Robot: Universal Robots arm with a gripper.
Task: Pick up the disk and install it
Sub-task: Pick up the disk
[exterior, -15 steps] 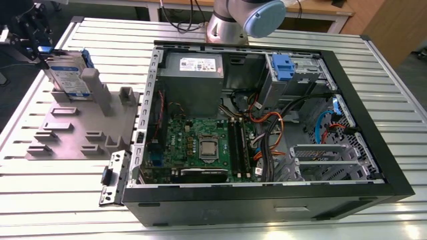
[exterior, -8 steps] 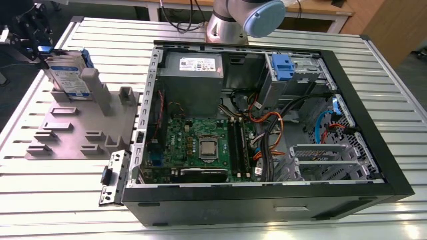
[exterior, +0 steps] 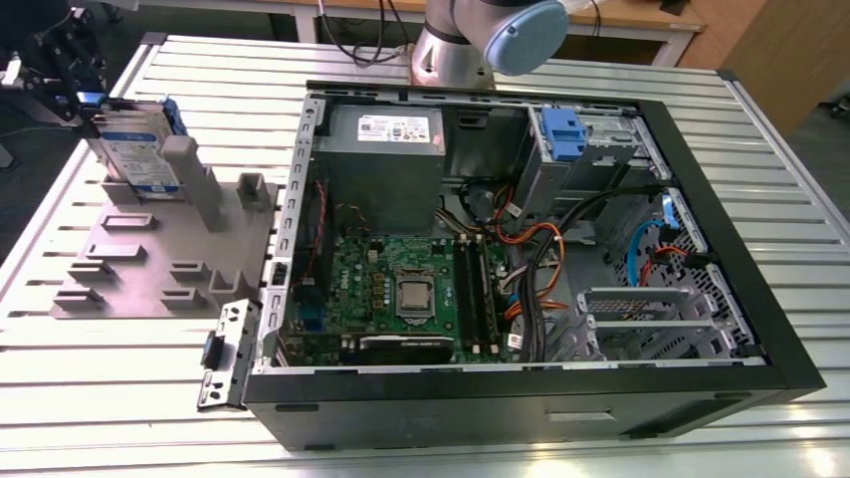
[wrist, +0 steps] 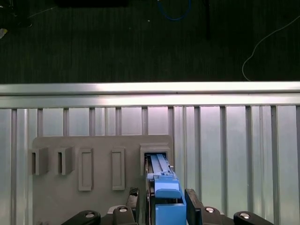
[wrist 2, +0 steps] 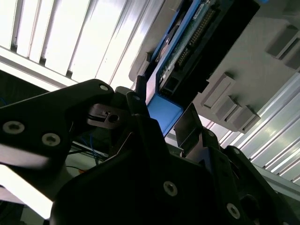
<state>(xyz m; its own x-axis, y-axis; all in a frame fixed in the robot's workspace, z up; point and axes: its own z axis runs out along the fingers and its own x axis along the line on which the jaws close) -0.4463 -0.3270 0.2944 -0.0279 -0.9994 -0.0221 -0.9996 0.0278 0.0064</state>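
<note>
The disk (exterior: pixel 139 154) stands on edge in a slot at the back of the grey holder block (exterior: pixel 146 259), at the exterior view's left; it is silver with a white-and-blue label and a blue frame. My gripper (exterior: pixel 87 100) is at the disk's top end. In both wrist views the blue frame end of the disk (wrist: pixel 166 187) (wrist 2: pixel 164 112) sits between the two black fingers (wrist: pixel 192 208) (wrist 2: pixel 140 101), which stand open around it. The disk's lower part is still in the holder's slot (wrist: pixel 157 157).
The open black computer case (exterior: pixel 743 239) lies at the exterior view's right, with the motherboard (exterior: pixel 405 289), a grey power supply (exterior: pixel 385 129) and a drive bay with a blue latch (exterior: pixel 562 134). My arm's base (exterior: pixel 465 40) stands behind it. A loose metal bracket (exterior: pixel 226 354) lies beside the case.
</note>
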